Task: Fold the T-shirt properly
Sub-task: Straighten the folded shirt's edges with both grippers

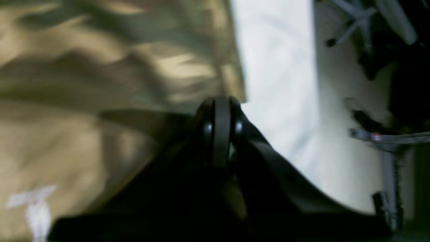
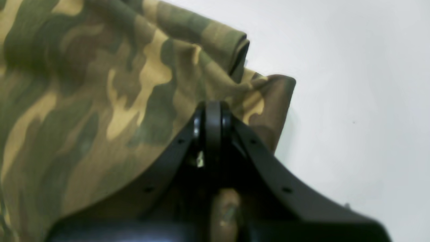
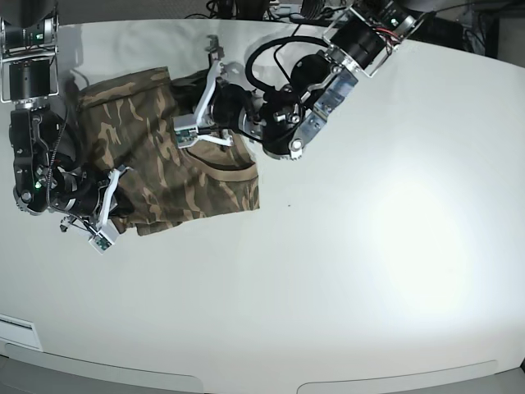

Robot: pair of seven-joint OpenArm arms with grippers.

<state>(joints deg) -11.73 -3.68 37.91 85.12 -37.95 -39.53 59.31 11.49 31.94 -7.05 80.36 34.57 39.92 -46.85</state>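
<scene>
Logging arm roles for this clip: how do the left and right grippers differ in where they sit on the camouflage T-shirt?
The left gripper sits at the far edge of the brown, tan and green camouflage cloth T-shirt, near the tan collar; the right gripper sits at its near corner. The left arm reaches in from the table's far side; the right arm from the side. Both are shut on the T-shirt.

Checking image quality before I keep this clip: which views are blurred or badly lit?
Left wrist view: smeared and dim, the T-shirt washed to tan, the left gripper nearly black. Right wrist view: camouflage fairly clear, the right gripper soft up close. Base view: sharp, with glare on the white table.
</scene>
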